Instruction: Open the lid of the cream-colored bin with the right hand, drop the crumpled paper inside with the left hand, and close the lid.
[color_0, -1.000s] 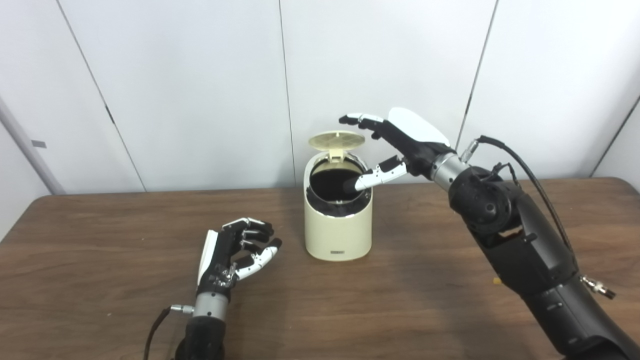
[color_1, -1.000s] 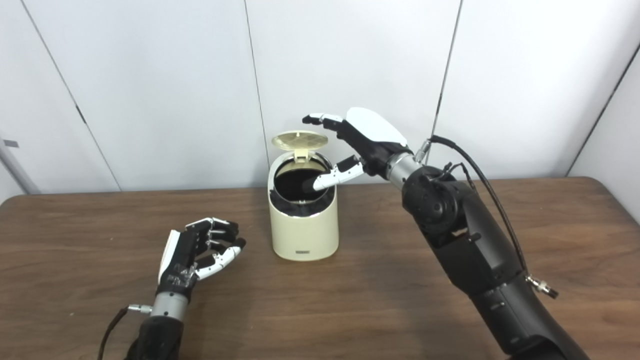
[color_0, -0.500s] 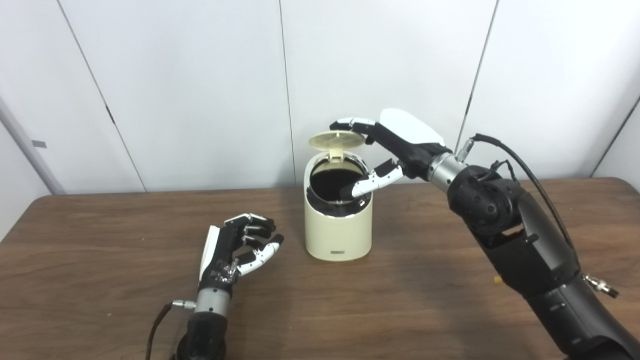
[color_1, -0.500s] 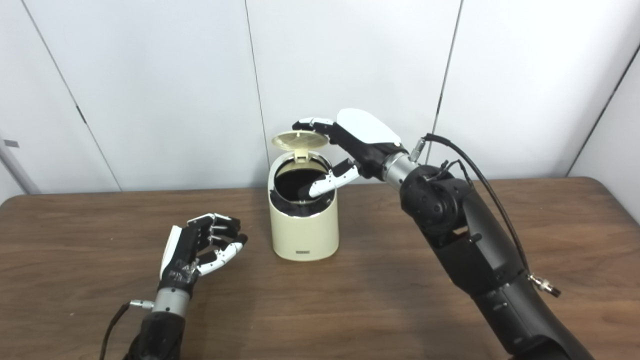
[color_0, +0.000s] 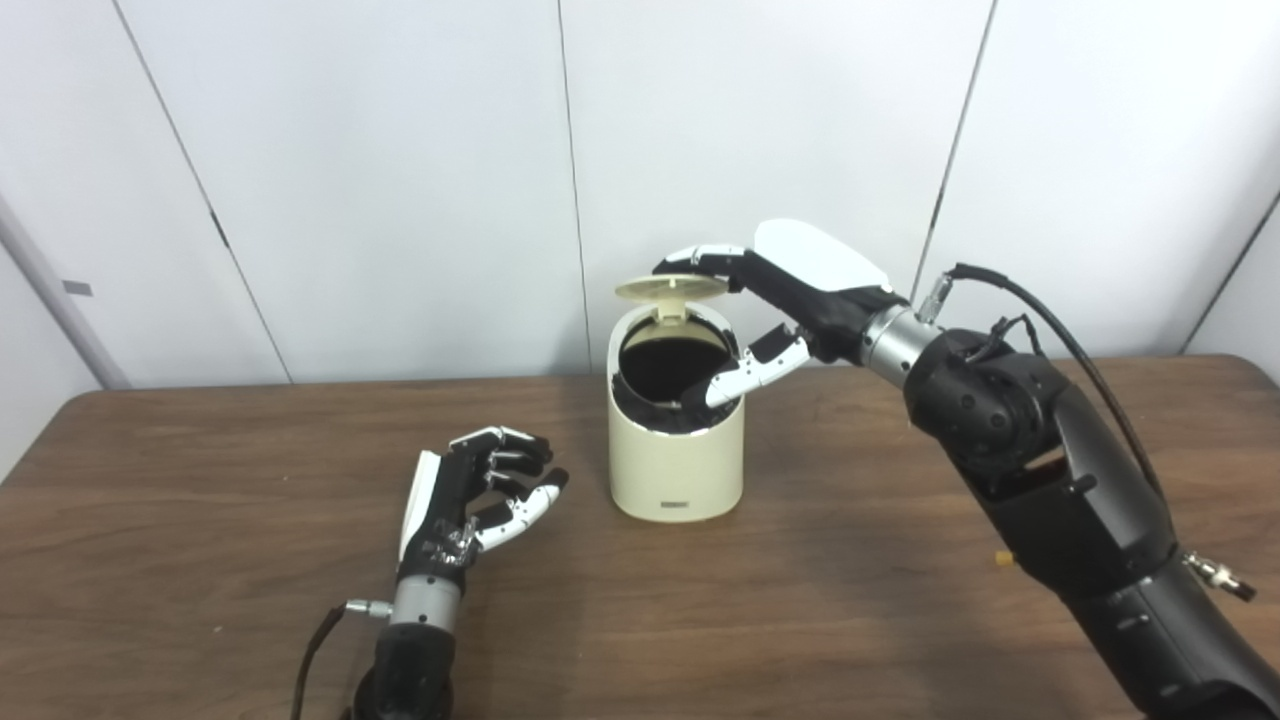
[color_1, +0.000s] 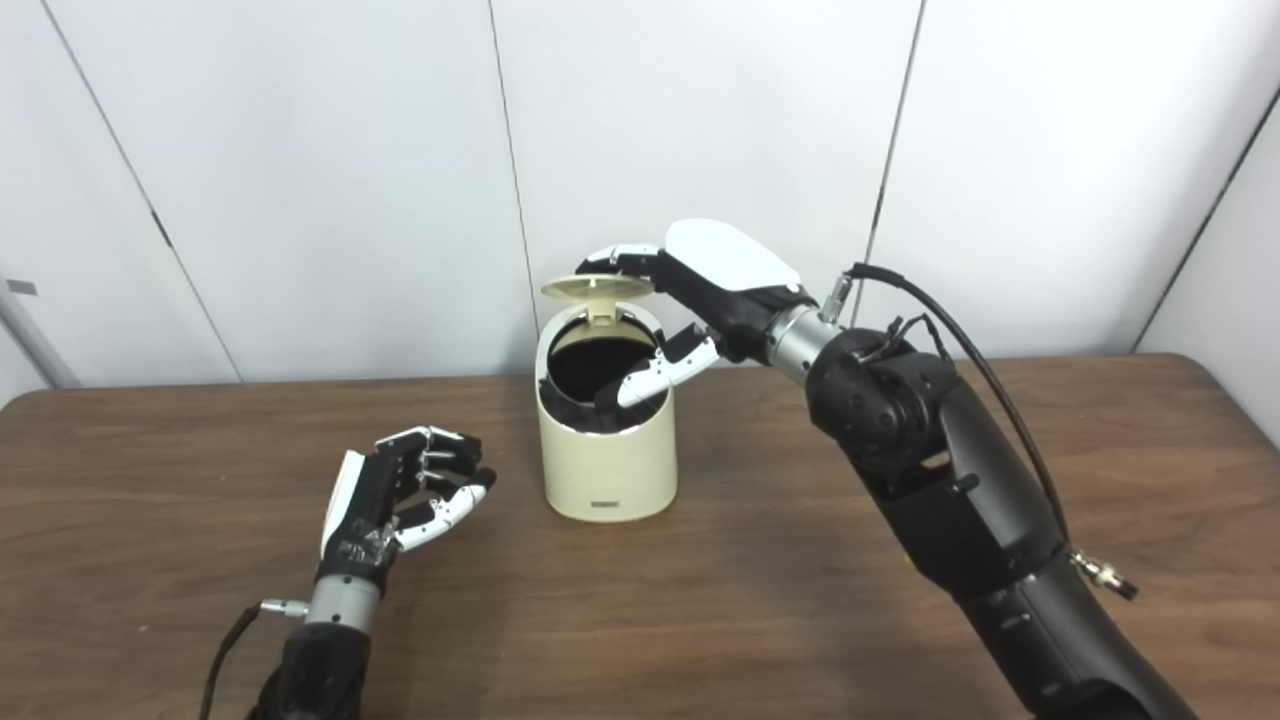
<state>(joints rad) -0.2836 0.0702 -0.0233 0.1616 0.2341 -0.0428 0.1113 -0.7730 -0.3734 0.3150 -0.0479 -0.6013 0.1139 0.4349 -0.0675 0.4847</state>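
The cream-colored bin is a short upright cylinder, its long axis vertical, with a dark interior and a small dark label low on its front facing the cameras. It stands near the middle of the brown wooden surface, toward the back. Its round lid is hinged at the rear and raised, standing tilted up at the back of the opening. The right hand has its fingers spread, resting over the lid's top edge, while the thumb hangs at the bin's rim (contact unclear in either view). The left hand is held above the surface left of the bin, fingers loosely curled, holding nothing. The right eye view shows more bare surface at right.
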